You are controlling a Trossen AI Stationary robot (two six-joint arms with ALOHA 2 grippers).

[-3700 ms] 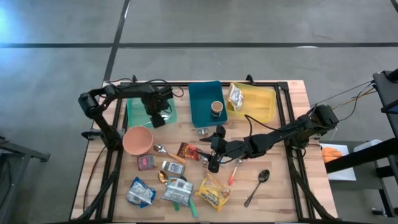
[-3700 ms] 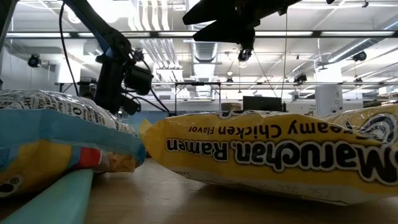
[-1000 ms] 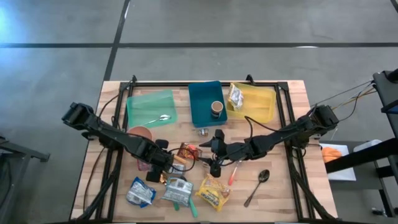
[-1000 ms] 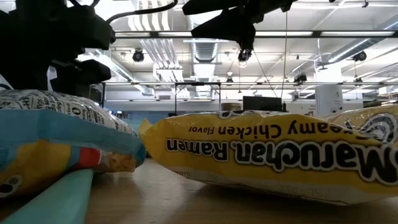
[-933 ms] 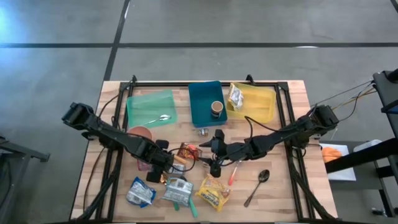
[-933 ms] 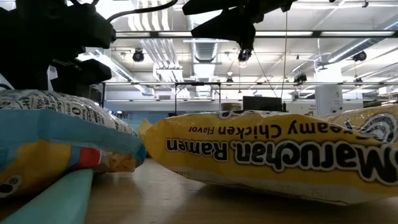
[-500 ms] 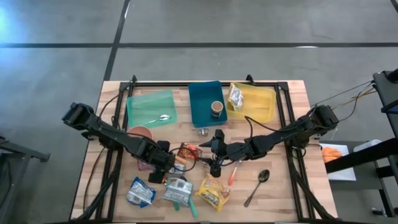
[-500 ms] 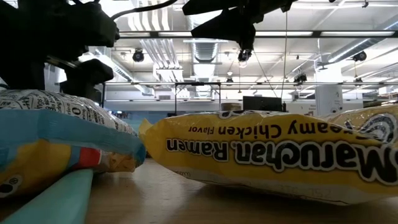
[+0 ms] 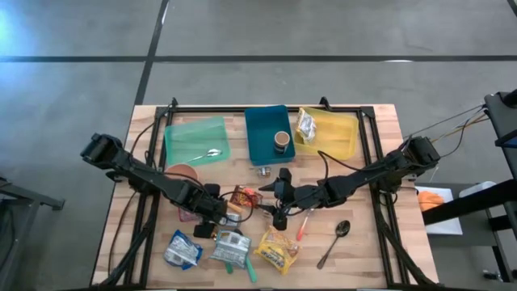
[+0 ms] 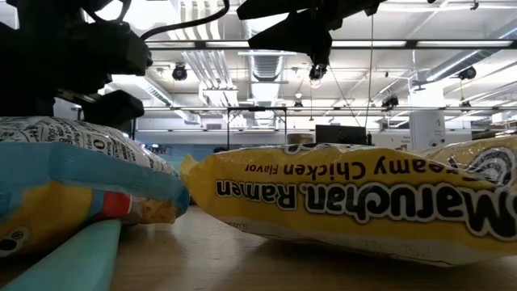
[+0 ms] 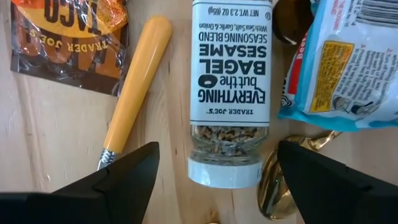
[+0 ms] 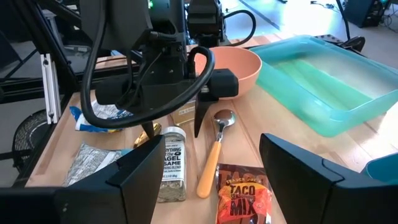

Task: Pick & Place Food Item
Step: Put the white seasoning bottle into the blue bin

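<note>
The left pincer, spread wide above the lying seasoning jar, may catch the yellow-handled spoon just beside the jar, or roll the jar away.

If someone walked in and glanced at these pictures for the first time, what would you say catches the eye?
Probably the left gripper with fingers spread wide over the bagel seasoning jar, which lies on its side beside the yellow-handled spoon. Next, the clutter of food packets along the table's near edge, with the yellow ramen packet filling the low view. The right gripper hangs open mid-table.
</note>
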